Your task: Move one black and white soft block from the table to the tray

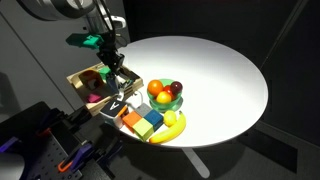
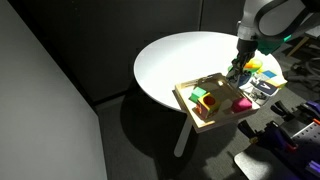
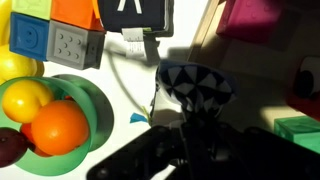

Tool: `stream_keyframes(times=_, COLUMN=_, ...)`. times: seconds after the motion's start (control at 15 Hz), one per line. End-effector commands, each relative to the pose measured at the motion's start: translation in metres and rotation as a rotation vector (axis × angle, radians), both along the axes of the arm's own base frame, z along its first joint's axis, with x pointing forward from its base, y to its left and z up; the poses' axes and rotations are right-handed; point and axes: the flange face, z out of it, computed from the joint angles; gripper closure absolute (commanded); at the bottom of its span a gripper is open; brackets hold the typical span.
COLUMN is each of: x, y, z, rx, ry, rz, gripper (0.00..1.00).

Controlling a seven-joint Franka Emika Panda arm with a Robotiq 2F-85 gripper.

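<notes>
The black and white soft block [image 3: 195, 82] shows in the wrist view, pinched between my gripper's [image 3: 196, 112] dark fingers, so the gripper is shut on it. In both exterior views the gripper [image 1: 113, 68] [image 2: 238, 68] hangs over an edge of the light wooden tray [image 1: 78, 80] [image 2: 190, 110], which sits at the rim of the round white table [image 1: 215, 70] [image 2: 175, 55]. The held block is small and partly hidden in the exterior views. The tray holds green [image 2: 208, 104], yellow [image 2: 198, 92] and pink [image 2: 241, 102] blocks.
A green bowl of fruit [image 3: 88, 110] [image 1: 166, 95] stands beside the tray. Blue [image 3: 30, 35], grey-blue [image 3: 75, 45] and orange [image 3: 75, 8] blocks and a black block with a white mark [image 3: 135, 12] lie nearby. A banana [image 1: 172, 127] lies at the table's edge.
</notes>
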Motion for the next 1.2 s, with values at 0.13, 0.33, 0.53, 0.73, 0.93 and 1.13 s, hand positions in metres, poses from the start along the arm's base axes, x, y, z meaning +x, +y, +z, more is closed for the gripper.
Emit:
stream_keyframes(times=0.13, x=-0.006, y=0.02, z=-0.002, rx=-0.023, ry=0.034, rz=0.058, gripper=0.94)
stream_keyframes(times=0.33, x=-0.008, y=0.032, z=-0.012, rx=-0.032, ry=0.06, rz=0.09, gripper=0.94)
stream_keyframes(times=0.53, x=-0.009, y=0.045, z=-0.024, rx=-0.042, ry=0.079, rz=0.142, gripper=0.94)
stream_keyframes(times=0.73, x=-0.01, y=0.053, z=-0.034, rx=-0.039, ry=0.098, rz=0.169, gripper=0.95)
stream_keyframes(times=0.93, x=-0.009, y=0.055, z=-0.037, rx=-0.032, ry=0.106, rz=0.173, gripper=0.95)
stream_keyframes(times=1.13, x=-0.013, y=0.054, z=-0.034, rx=-0.024, ry=0.094, rz=0.151, gripper=0.88)
